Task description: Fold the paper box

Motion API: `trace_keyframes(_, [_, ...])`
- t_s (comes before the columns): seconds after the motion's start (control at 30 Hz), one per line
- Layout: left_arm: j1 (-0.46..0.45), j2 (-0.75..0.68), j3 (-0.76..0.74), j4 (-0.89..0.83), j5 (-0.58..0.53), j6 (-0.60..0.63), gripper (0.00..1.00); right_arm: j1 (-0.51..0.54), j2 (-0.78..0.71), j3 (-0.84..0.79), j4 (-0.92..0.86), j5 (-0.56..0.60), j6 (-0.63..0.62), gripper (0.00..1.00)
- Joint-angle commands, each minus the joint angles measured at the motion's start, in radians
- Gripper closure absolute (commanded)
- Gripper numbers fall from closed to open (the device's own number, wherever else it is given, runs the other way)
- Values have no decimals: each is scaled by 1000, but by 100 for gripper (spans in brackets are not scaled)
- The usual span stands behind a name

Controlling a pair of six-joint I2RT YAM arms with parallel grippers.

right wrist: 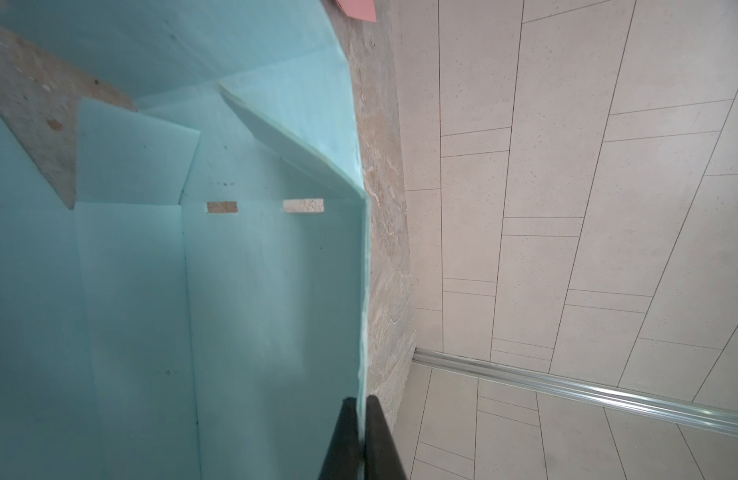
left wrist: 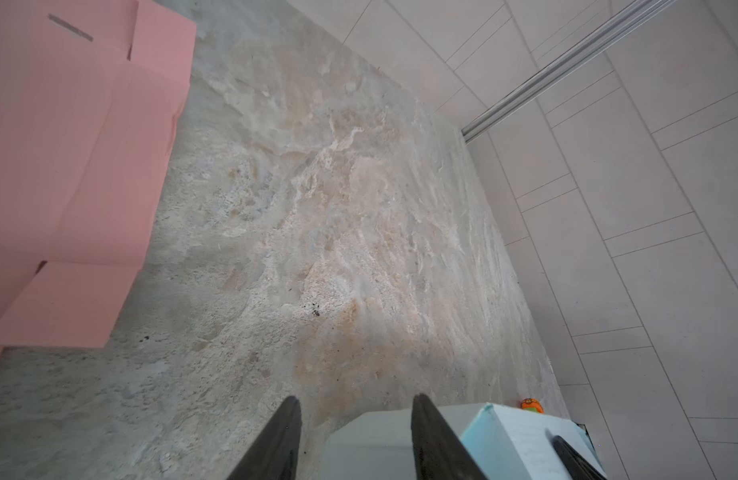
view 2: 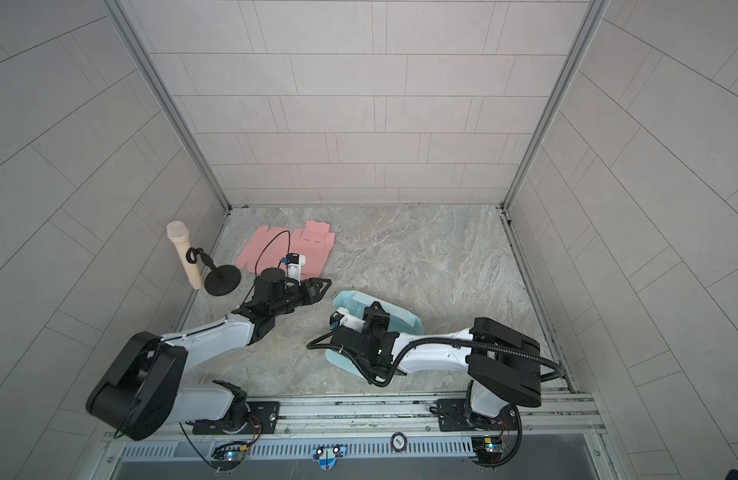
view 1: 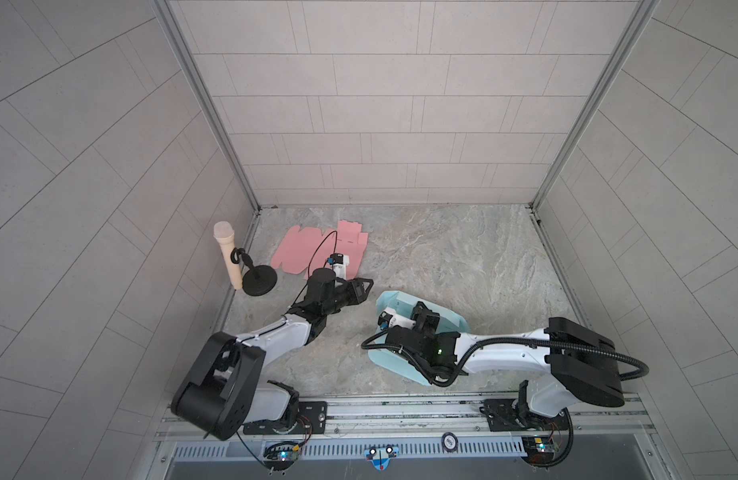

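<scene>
The paper box (view 1: 391,302) (view 2: 353,303) is a light blue sheet, partly folded, lying mid-table under my right arm. My right gripper (view 1: 419,308) (view 2: 375,309) (right wrist: 361,400) is shut on the upright edge of one of its walls (right wrist: 255,291). Two slots and several raised flaps show inside it. My left gripper (view 1: 365,285) (view 2: 326,284) (left wrist: 356,401) is open just left of the box. In the left wrist view a corner of a box flap (left wrist: 371,440) lies under the gap between the fingers. Whether they touch it I cannot tell.
A flat pink box sheet (view 1: 301,249) (view 2: 267,245) (left wrist: 68,166) lies at the back left, behind my left gripper. A beige microphone (view 1: 227,257) (view 2: 184,257) on a black round stand is at the left edge. Tiled walls enclose the table.
</scene>
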State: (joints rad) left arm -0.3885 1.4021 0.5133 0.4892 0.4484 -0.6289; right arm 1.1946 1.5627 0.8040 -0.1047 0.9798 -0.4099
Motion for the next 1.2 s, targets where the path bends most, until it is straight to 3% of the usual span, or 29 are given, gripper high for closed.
trace_keyframes(0.0, [-11,75,56,-19,32,31,53,-1,-29,-2,-2,-4,16,100])
trace_keyframes(0.13, [-56,103,57,17,43,29,53,-1,-26,-1,-5,-7,19,100])
trace_keyframes(0.77, [-146,-35,-218,233,90,1,50,5,11,1,-4,0,16,100])
trace_keyframes(1.17, [-178,27,-224,320,61,68,45,17,39,3,-1,5,20,99])
